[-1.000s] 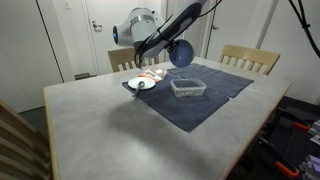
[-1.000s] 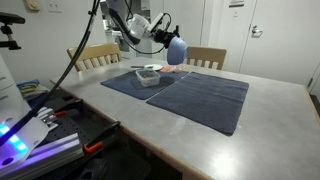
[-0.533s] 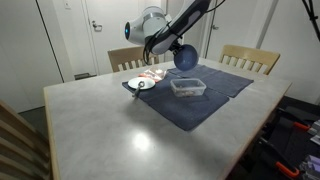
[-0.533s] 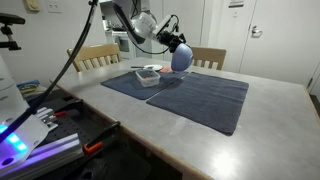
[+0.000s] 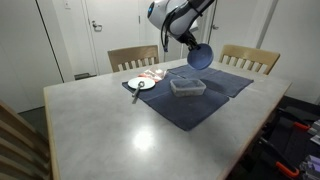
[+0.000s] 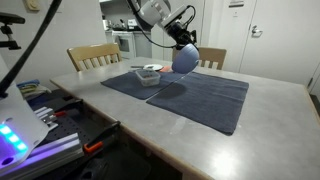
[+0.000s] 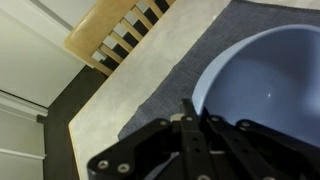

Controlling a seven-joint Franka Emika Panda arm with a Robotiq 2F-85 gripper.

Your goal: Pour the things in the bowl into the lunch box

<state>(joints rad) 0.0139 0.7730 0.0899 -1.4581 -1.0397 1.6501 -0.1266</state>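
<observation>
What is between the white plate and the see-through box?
Only bare dark cloth, seen in an exterior view, lies between the plate and the lunch box.

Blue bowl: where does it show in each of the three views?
In an exterior view: the blue bowl hangs in the air, upper centre-right.
In an exterior view: in the air, upper centre, tilted.
Wrist view: fills the right side, seen from close up.
Shared landmark: the dark cloth on the table below it.
</observation>
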